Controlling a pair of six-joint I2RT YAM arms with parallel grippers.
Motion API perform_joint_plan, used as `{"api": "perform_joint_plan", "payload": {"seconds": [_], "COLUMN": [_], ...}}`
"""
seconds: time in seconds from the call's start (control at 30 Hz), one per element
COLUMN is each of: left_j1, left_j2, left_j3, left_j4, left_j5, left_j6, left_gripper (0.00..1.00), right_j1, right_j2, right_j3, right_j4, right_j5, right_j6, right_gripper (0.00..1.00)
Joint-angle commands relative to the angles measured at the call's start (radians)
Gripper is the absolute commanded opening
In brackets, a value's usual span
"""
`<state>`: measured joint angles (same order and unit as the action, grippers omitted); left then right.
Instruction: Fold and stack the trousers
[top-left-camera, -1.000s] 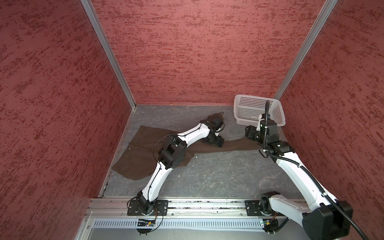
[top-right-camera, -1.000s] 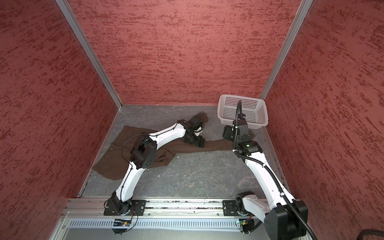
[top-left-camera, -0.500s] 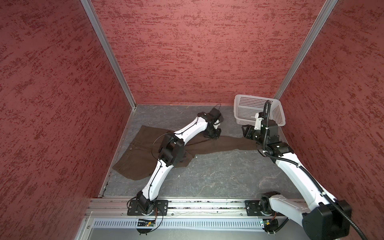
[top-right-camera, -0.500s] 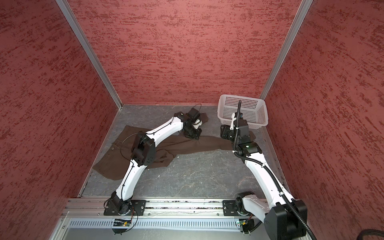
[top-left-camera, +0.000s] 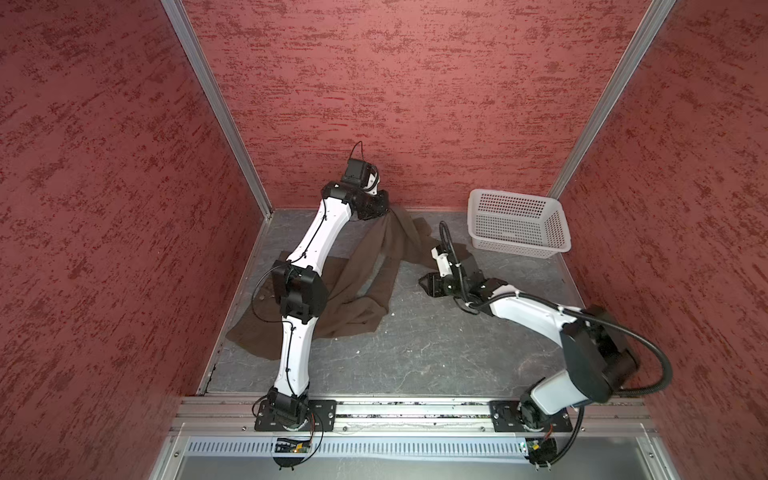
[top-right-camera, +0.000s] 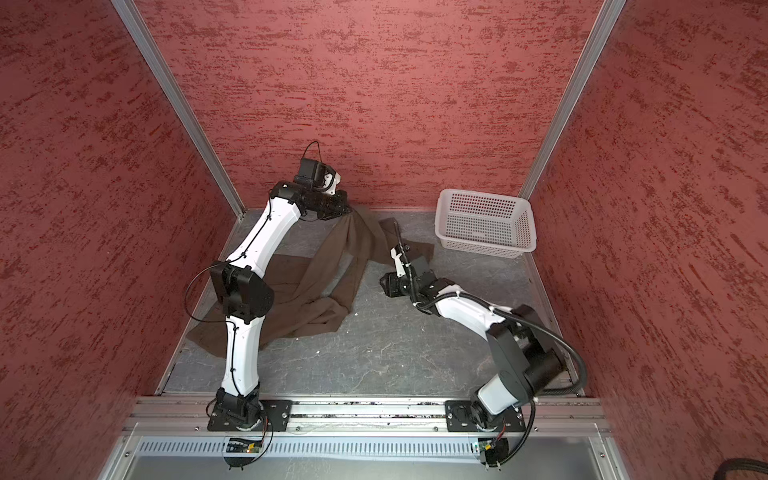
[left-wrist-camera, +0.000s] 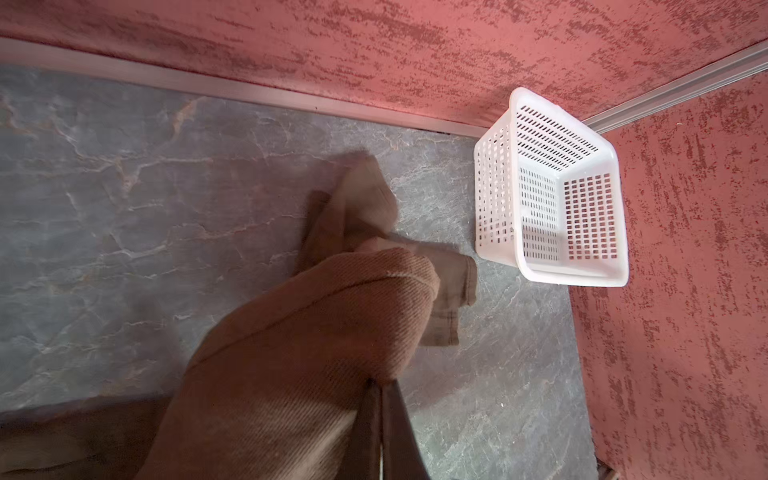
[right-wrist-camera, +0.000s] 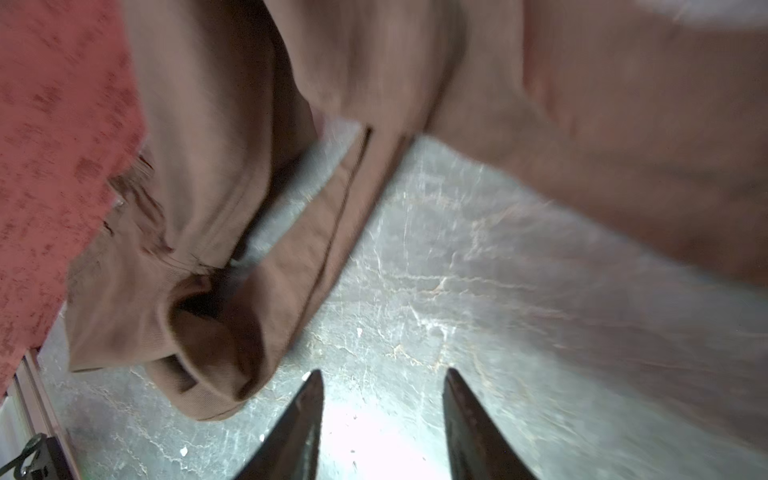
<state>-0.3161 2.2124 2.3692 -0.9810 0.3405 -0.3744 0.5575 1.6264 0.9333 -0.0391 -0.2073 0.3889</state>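
In both top views the left arm (top-left-camera: 320, 237) hides the trousers (top-left-camera: 370, 266) toward 9 o'clock, and the right arm (top-left-camera: 519, 309) hides a part of one leg toward 4 o'clock. In the right wrist view we see the trousers blurred; the edge cuts the right gripper (right-wrist-camera: 382, 374).

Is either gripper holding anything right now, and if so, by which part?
The left gripper is shut on the trousers, pinching a raised fold of one leg around its middle. The right gripper is open and empty.

Robot lab test cell: red textured walls (top-left-camera: 415, 83), aluminium mounting rail (top-left-camera: 415, 409), grey stone-look tabletop (top-left-camera: 415, 353).
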Motion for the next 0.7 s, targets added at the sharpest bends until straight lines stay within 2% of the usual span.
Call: {"api": "perform_joint_plan", "payload": {"seconds": [0.0,0.3,0.43,0.67], "left_j1": [0.009,0.046,0.053,0.079], "left_j2": [0.009,-0.042,-0.043,-0.071], "left_j3": [0.003,-0.137,-0.156,-0.187], "left_j4": [0.009,0.089,0.094,0.111], "left_j5": [0.028,0.08,0.092,0.105], "left_j6": [-0.024,-0.068,-0.076,-0.073], "left_gripper": [0.0,0.0,0.0,0.0], "right_j1": [0.018,0.068,0.066,0.058], "right_j2": [0.119,0.348,0.432,0.494], "right_j3": [0.106,0.36,0.415,0.423], "right_j4": [0.06,0.032,0.032,0.066], "right_j5": [-0.024,-0.047,-0.008,0.048], "right_j6": [0.021,0.037,0.087,0.145], "right_gripper": [0.53,0.7,0.69,0.7]}}
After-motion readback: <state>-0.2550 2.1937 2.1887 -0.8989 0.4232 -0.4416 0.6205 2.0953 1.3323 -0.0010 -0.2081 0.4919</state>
